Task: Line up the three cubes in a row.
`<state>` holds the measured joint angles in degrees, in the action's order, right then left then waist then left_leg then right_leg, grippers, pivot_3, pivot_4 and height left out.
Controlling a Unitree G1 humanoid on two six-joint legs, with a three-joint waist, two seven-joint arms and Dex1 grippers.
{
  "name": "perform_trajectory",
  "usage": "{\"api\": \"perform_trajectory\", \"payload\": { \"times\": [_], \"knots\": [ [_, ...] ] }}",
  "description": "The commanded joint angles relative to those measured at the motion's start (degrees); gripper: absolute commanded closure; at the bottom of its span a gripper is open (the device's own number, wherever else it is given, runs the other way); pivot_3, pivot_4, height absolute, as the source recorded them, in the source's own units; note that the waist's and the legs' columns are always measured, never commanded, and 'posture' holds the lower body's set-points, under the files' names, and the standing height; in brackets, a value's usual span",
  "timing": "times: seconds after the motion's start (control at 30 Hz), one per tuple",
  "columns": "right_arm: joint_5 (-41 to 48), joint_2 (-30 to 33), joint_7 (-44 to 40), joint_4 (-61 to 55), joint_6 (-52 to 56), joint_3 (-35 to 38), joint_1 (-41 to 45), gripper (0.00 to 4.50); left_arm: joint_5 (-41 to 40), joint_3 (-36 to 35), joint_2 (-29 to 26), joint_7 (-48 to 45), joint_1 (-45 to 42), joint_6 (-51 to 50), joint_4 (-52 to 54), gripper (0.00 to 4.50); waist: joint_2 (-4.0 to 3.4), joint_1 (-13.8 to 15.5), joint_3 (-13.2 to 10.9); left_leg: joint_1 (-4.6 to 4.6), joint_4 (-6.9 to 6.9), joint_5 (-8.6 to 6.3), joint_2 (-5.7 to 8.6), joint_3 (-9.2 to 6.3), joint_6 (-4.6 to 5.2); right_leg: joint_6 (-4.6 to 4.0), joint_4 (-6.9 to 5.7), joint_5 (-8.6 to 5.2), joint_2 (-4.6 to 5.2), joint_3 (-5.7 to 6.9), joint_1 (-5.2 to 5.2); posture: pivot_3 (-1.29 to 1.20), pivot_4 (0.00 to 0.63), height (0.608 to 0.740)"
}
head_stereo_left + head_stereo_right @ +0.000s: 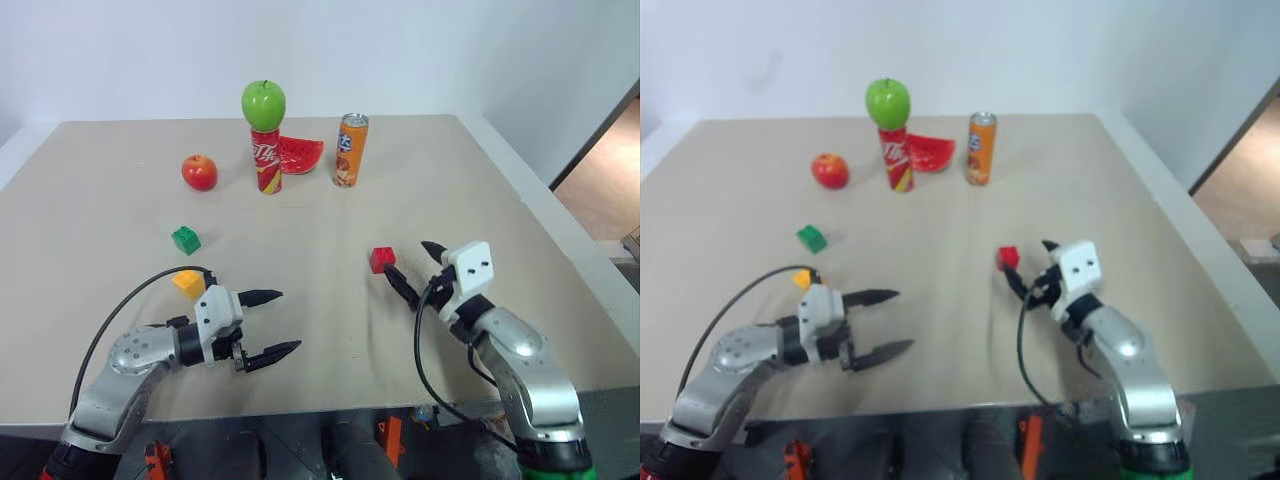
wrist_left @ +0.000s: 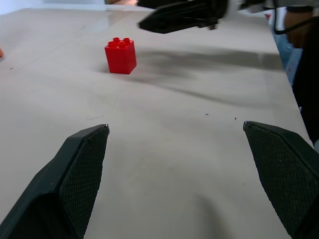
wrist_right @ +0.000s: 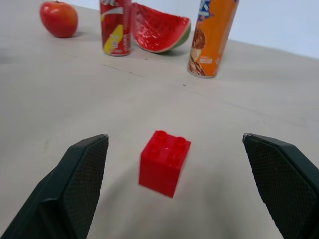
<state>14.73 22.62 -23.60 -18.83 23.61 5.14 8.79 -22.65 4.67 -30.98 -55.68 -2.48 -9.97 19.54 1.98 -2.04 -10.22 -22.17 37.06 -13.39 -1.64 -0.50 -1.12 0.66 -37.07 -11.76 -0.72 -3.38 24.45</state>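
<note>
Cubes, three of them, lie scattered on the beige table (image 1: 90, 300), not in a row. Nearest the front edge, on the left side, the left gripper (image 1: 272, 325) hovers just above the tabletop with its two black fingers spread wide and nothing between them, pointing across toward the right. Just behind its white wrist block sits the yellow-orange cube (image 1: 188, 283), close beside the arm's black cable; whether the cable touches it cannot be told. On the right side, a little farther in, the right gripper (image 1: 414, 268) stands wide open and empty too, aimed forward and slightly left. The red cube (image 3: 165, 163) rests upright on the table, studs up, right ahead of that gripper; in the right wrist view it lies in line with the gap between the two fingers but beyond their tips, untouched. In the left wrist view the same red cube sits across open tabletop, with one finger of the right gripper reaching in above it. Farther back on the left, well apart from the other two, is the green cube (image 1: 185, 239). Toward the far end stand a red apple (image 1: 199, 172), a red soda can (image 1: 266, 159) with a green apple (image 1: 263, 104) balanced on top, a watermelon slice (image 1: 300, 154) just behind the can, and an orange can (image 1: 350, 149) beside it.
</note>
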Motion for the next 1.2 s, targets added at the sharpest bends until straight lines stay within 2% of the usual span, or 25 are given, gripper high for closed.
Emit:
{"api": "perform_trajectory", "payload": {
  "times": [0.03,0.17,0.43,0.93,1.2],
  "knots": [
    [-0.3,-3.1,3.3,-0.7,2.2,-1.8,2.5,0.00,-1.2,0.1,-0.3,-1.2,-1.1,0.4,0.8,0.03,0.00,-0.1,0.0,-0.01,-0.04,0.00,0.00,-0.01,0.00,-0.01,0.00,0.00,-0.01,0.00,0.02,0.00,0.150,0.740],
    [-1.4,-6.6,7.0,-1.2,4.7,-3.3,4.3,0.00,-0.6,0.5,-0.2,-1.6,-1.3,1.0,0.7,0.03,0.00,-0.3,0.0,-0.02,-0.14,0.00,-0.01,-0.02,0.00,0.10,-0.01,0.06,-0.02,0.00,0.08,0.00,0.150,0.740],
    [-3.1,-8.1,11.3,1.3,6.1,-2.2,6.0,0.00,-0.4,0.8,-0.3,-1.3,-0.2,1.0,1.5,0.03,0.00,-0.6,0.0,-0.05,-0.09,0.00,0.00,0.01,0.00,0.05,-0.01,0.02,0.00,-0.05,0.10,0.00,0.150,0.740],
    [-4.0,-11.5,12.8,6.3,4.9,-3.8,6.3,0.00,0.0,0.6,-0.8,-1.2,0.2,1.3,1.1,0.03,0.00,-0.6,0.0,-0.05,-0.12,0.00,-0.01,0.01,0.01,0.04,-0.01,0.03,-0.01,-0.06,0.12,0.00,0.150,0.740],
    [-4.2,-12.9,14.0,13.2,2.4,-2.5,8.9,0.00,-0.2,0.6,-0.9,-0.5,0.5,1.0,1.7,0.03,-0.01,-0.6,0.0,-0.05,-0.12,0.00,-0.01,0.05,0.01,0.04,-0.01,0.03,-0.01,-0.09,0.14,0.00,0.150,0.740]
  ]
}}
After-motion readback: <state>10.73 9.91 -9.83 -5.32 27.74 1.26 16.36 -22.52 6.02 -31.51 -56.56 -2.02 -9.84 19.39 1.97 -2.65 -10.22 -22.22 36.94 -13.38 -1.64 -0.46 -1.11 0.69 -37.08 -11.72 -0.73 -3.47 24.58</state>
